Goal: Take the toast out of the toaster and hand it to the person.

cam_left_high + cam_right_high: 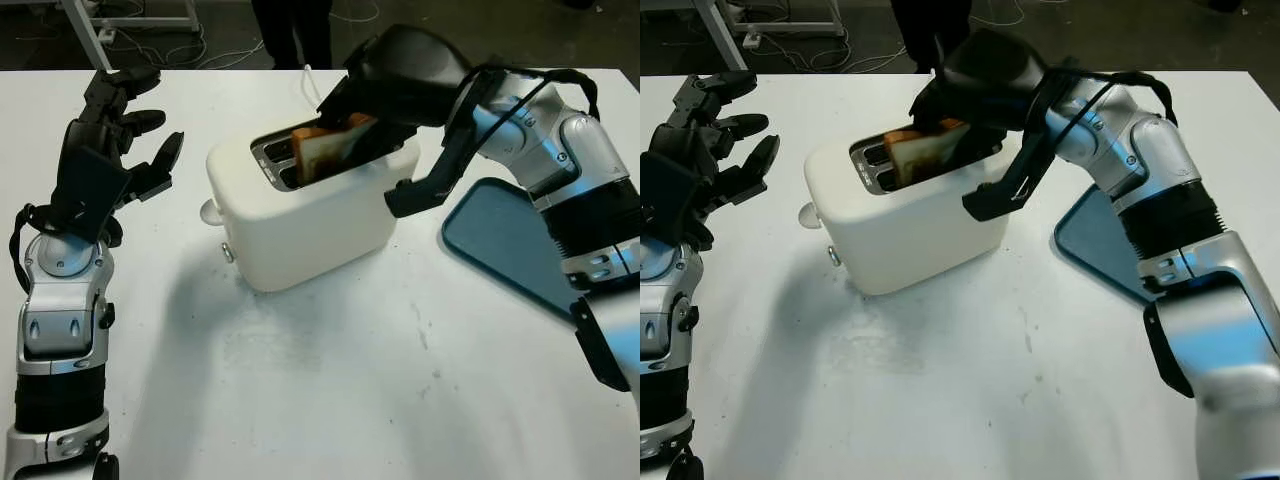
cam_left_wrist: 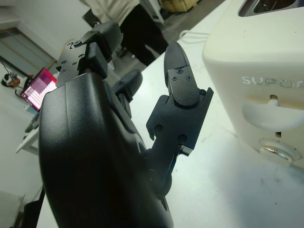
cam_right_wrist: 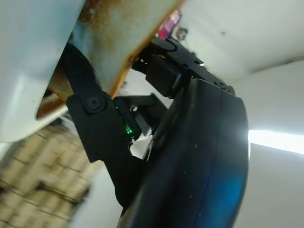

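A white toaster [image 1: 300, 220] stands in the middle of the table. A slice of toast [image 1: 320, 150] with a brown crust sticks up tilted out of its near slot. My right hand [image 1: 352, 122] reaches over the toaster's far end and is closing on the toast. In the right wrist view a black finger [image 3: 95, 118] presses against the toast [image 3: 118, 33]. My left hand [image 1: 120, 135] is open, raised above the table left of the toaster. A person's dark legs [image 1: 292, 30] stand beyond the table's far edge.
A blue plate [image 1: 505, 240] lies on the table to the right of the toaster, partly under my right forearm. The toaster's lever and knob [image 1: 212, 212] face my left hand. Cables and a table leg [image 1: 85, 30] are on the floor at the back left.
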Available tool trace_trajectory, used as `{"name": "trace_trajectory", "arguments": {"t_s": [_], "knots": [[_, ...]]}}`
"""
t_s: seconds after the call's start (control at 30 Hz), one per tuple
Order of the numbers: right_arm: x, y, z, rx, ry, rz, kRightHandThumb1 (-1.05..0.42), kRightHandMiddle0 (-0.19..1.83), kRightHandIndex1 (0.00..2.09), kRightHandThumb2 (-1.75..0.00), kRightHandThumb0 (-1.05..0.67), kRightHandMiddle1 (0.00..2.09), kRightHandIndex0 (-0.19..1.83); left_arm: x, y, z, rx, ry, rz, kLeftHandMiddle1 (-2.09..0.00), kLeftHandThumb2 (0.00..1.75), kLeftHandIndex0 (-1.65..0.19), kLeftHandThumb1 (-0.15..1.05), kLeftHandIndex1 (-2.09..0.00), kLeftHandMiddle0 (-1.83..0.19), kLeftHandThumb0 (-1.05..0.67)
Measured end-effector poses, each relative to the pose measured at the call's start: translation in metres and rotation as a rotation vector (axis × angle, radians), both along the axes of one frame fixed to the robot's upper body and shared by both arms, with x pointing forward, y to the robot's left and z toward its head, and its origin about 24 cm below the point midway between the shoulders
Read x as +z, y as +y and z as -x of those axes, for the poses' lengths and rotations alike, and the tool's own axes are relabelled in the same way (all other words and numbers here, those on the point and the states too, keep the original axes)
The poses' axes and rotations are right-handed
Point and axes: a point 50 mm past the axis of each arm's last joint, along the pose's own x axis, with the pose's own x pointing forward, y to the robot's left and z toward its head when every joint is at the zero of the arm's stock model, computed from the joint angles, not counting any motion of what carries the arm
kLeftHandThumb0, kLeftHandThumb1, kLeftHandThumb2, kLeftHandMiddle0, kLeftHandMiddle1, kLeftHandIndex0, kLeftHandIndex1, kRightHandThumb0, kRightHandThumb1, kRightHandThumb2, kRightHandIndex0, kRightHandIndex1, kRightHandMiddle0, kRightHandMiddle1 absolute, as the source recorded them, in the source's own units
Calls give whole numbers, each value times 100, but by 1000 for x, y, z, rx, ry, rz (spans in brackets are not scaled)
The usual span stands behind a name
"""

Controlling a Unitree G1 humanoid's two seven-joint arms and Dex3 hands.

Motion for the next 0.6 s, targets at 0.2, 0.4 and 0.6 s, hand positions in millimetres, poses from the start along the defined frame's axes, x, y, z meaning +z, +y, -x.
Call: {"name": "trace_trajectory", "arguments": {"t_s": [0.2, 0.4, 0.6], "knots": [[-2, -4, -1, -10, -86, 45, -92, 109, 142, -52, -73, 100, 125, 0, 0, 0, -1, 0, 1, -95, 71, 0, 73, -79, 0, -25], [-1, -4, -1, -2, -97, 31, -92, 97, 165, -54, -68, 151, 118, 0, 0, 0, -1, 0, 2, -95, 71, 0, 72, -79, 0, -27], [7, -9, -4, 8, -113, -31, -92, 87, 174, -49, -57, 169, 110, 0, 0, 0, -1, 0, 2, -94, 71, 0, 73, -78, 0, -26]]}}
